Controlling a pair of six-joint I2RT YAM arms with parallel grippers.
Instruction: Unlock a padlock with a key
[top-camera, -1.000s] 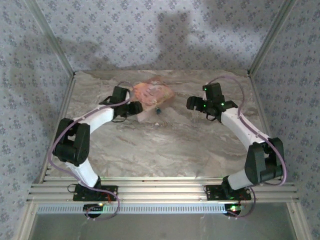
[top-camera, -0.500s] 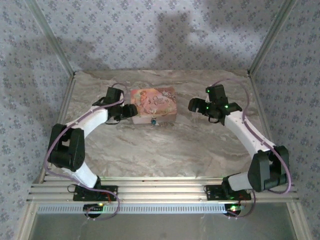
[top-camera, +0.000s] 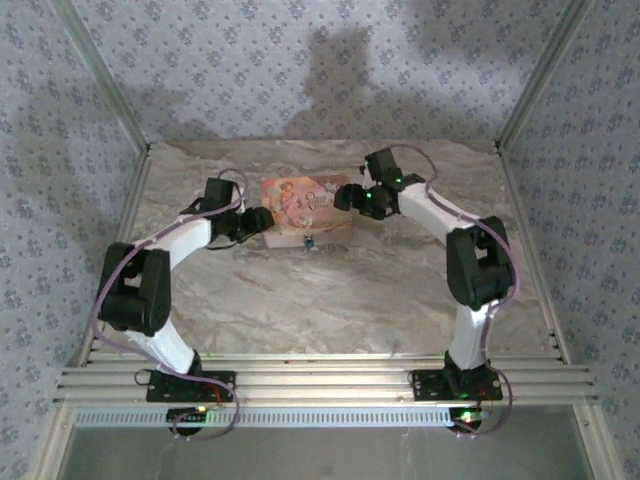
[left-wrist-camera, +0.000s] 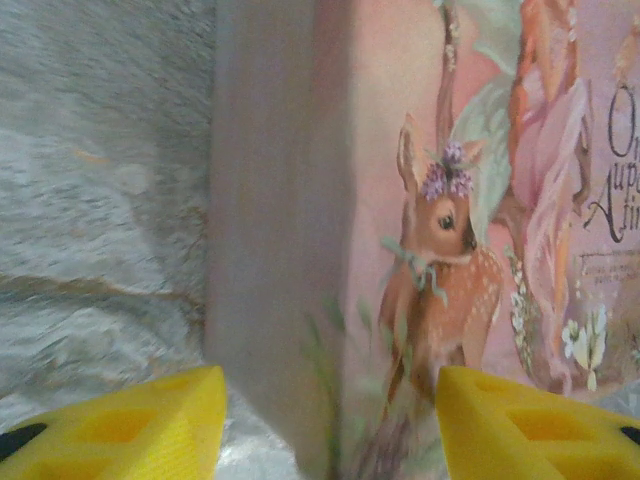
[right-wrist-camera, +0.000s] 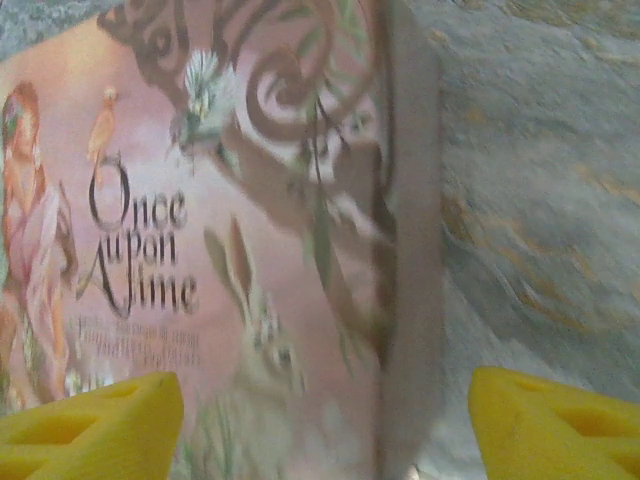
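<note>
While the left gripper (top-camera: 262, 221) stands part open, its two yellow pads (left-wrist-camera: 130, 430) are spread to both sides of the left edge of the pink box (top-camera: 305, 205): in the left wrist view one pad is over the table side and the other over the printed lid, where a small deer is drawn. I cannot tell if the pads touch the box; a gap is seen between each pad and the edge. This gripper is at 9 o'clock of the box in the top view. The right gripper (top-camera: 350, 198) is also part open and is at about 3 o'clock of the box, just beside its right edge. In the right wrist view its yellow pads (right-wrist-camera: 560, 420) are spread across that edge, one over the lid with the words "Once upon a time" and a rabbit, one over the bare surface. The box lies flat, lid up, toward 12 o'clock on the marble-patterned table (top-camera: 330, 300). The padlock (top-camera: 309, 241) is a tiny teal-blue item at 6 o'clock of the box, against its near side wall; it is too small to see whether its shackle is closed. Both arms bend inward from their bases at 6 o'clock of the table, and patterned walls (top-camera: 300, 70) surround the table.
</note>
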